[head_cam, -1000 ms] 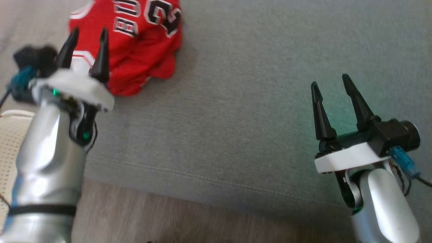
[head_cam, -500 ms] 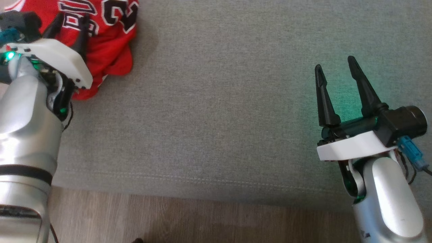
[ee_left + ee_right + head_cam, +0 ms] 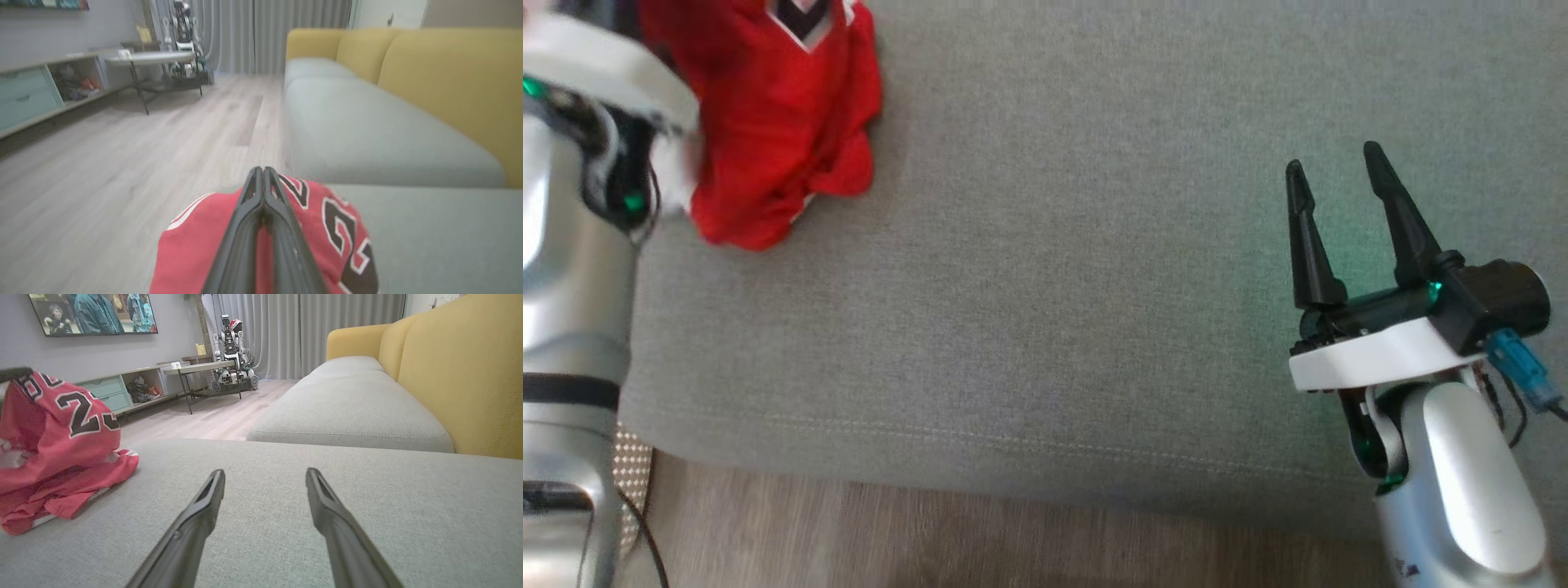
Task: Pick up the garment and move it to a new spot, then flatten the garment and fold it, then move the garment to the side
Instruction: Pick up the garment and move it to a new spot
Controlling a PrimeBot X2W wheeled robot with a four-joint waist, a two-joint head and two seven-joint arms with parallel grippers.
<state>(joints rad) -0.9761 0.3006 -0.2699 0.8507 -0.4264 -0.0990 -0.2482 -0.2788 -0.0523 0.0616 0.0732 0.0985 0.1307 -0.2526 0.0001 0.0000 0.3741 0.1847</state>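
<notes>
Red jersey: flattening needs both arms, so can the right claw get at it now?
Probably yes: bare grey sofa cushion lies between the open right claw and the jersey, nothing blocking.

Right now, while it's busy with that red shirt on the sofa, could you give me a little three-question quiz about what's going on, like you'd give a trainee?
1. True or false: the right end effector is clamped on the red jersey.
2. What colour is the sofa back? A yellow, B blue, C white.
3. What does the jersey's lower part rest on?
Key: 1 false, it stands open; the left end effector grips the jersey. 2 A. 3 the grey seat cushion.
</notes>
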